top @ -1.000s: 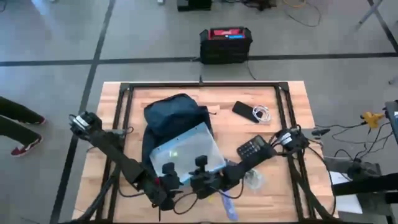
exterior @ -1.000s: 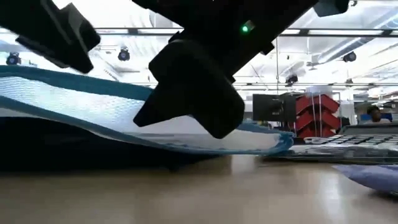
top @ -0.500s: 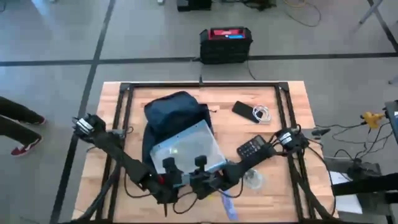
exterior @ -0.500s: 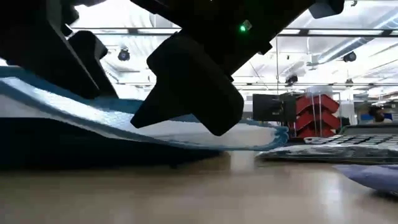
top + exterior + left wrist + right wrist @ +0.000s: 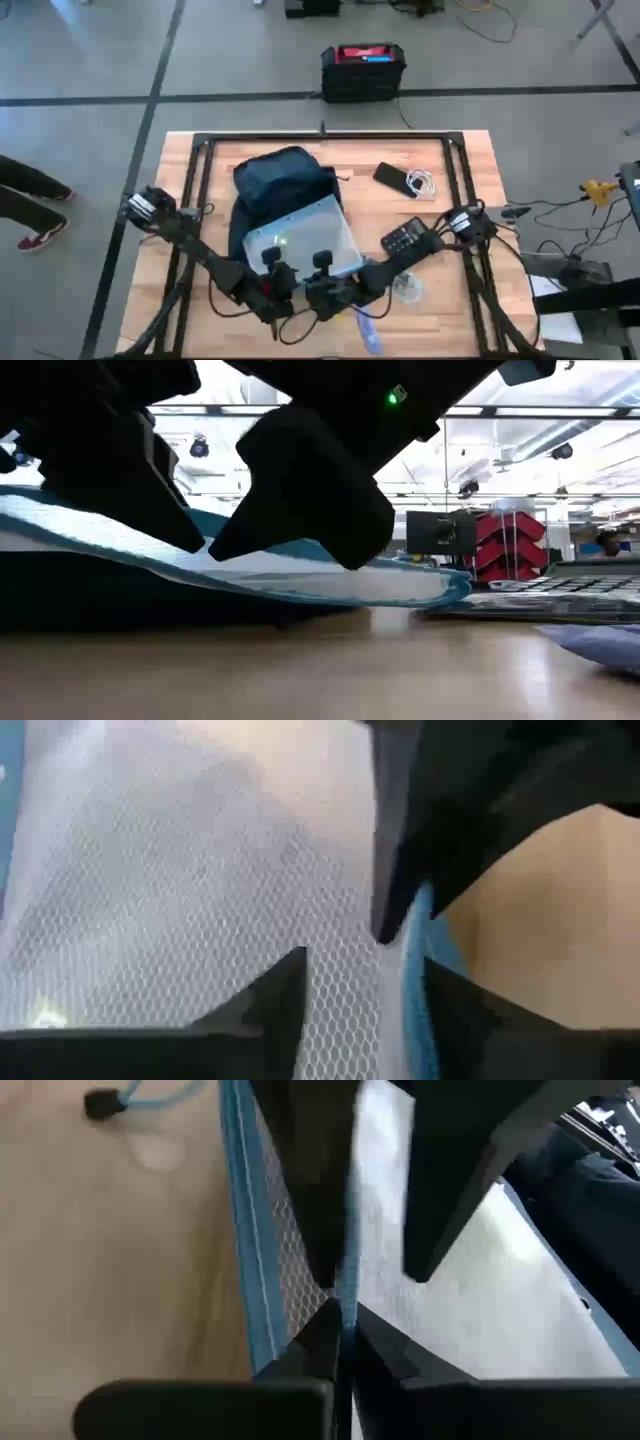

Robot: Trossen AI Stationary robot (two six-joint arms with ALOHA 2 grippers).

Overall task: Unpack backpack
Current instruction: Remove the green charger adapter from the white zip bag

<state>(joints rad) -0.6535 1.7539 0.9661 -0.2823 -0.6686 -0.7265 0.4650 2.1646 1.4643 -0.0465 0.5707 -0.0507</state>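
The dark navy backpack lies on the table's middle. A flat white mesh pouch with blue trim rests with its far part on the backpack, and its near end hangs just above the table. My right gripper is shut on the pouch's near edge. My left gripper is open right beside it, with one finger on either side of the same edge and touching nothing that I can see. My right gripper pinches the pouch's blue-trimmed near edge between its two fingers, coming from the table's near side. That end of the pouch is held a little above the table, while the far part lies on the backpack.
On the table's right part lie a black calculator, a phone with a white cable, a clear round thing and a blue object. A black box with a red top and a person's legs are on the floor.
My left gripper has moved toward the table's far side and down, closing in on the pouch's near edge beside the right gripper. The pouch's near end has stayed held just above the table.
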